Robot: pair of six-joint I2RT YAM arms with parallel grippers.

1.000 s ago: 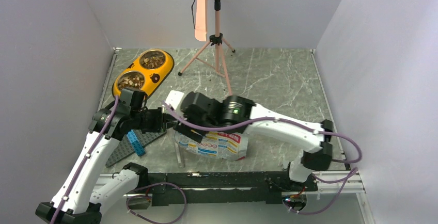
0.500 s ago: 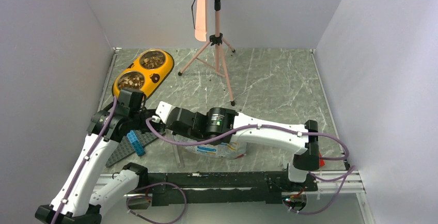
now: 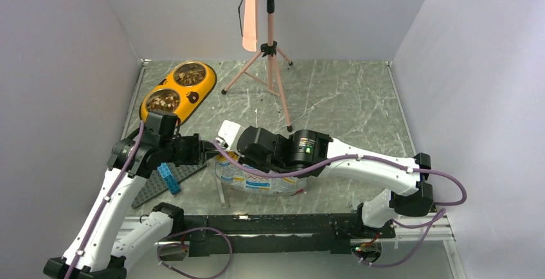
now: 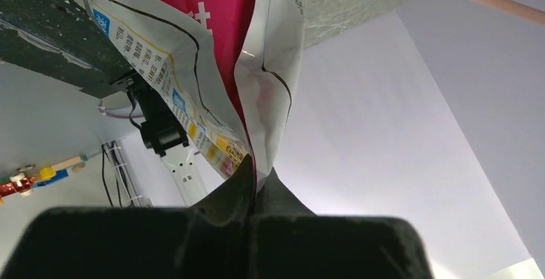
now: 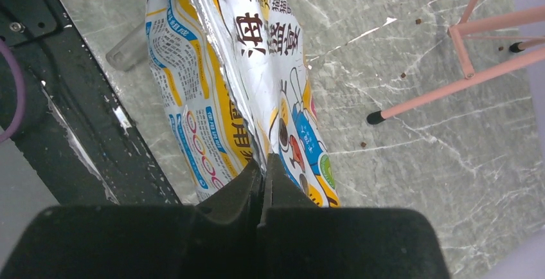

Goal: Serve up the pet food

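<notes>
pet food (image 3: pixel 162 101): small brown and tan pellets, heaped in both steel bowls of the yellow dish (image 3: pixel 183 107), well beyond the left gripper (image 4: pixel 252 188) and apart from both hands.
stray pellets (image 5: pixel 363 144): a few brown specks on the table (image 5: pixel 411 163), ahead and to the right of the right gripper (image 5: pixel 263 171), near a foot of the pink tripod (image 5: pixel 472 76).
left gripper: clamped on a folded edge of the bag (image 4: pixel 212 67), with silver lining and pink print rising straight ahead of the fingertips.
right gripper: pinched closed on the bag's printed film, with cartoon art and yellow panels stretching away ahead.
top view only: 2 filled bowls, and both arms meeting at the bag's left end.
wrist views only: the 2 grips up close, jaws pressed flat on the film, plus the loose pellets by the tripod.
</notes>
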